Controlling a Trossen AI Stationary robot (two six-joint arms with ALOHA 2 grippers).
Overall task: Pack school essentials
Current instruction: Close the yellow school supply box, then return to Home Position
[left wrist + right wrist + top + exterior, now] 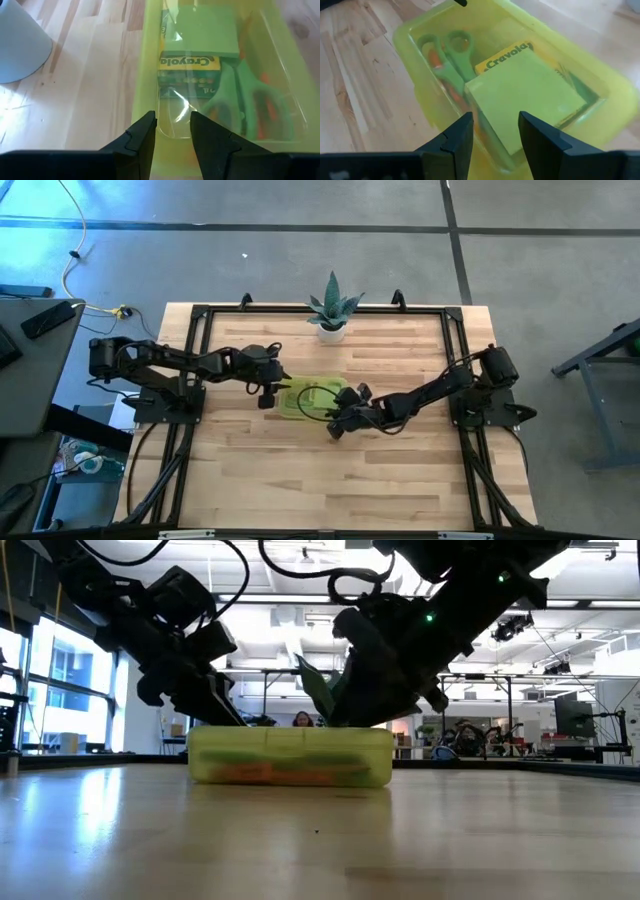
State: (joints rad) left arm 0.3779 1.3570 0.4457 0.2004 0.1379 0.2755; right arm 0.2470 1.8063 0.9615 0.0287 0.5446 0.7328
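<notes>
A translucent yellow-green case [315,397] lies flat on the table's middle, lid closed. Through the lid I see green-handled scissors [250,105], a Crayola box [190,70] and a square notepad [525,90]. My left gripper [172,135] slants down at the case's left end [283,395], its fingers a little apart over the lid beside a long rim. My right gripper [495,135] slants down at the case's near right corner [343,413], its fingers apart over the lid's edge. My left gripper reaches the case's top left corner [215,725] in the low view; I cannot tell whether its fingertips touch the lid. My right gripper comes down to the case's top near its right end [365,725]; I cannot tell whether it touches either.
A spiky green plant in a white pot [332,315] stands at the table's far edge, behind the case; its pot [20,45] shows in the left wrist view. A black frame [200,310] borders the wooden table. Bare wood lies on the near side of the case.
</notes>
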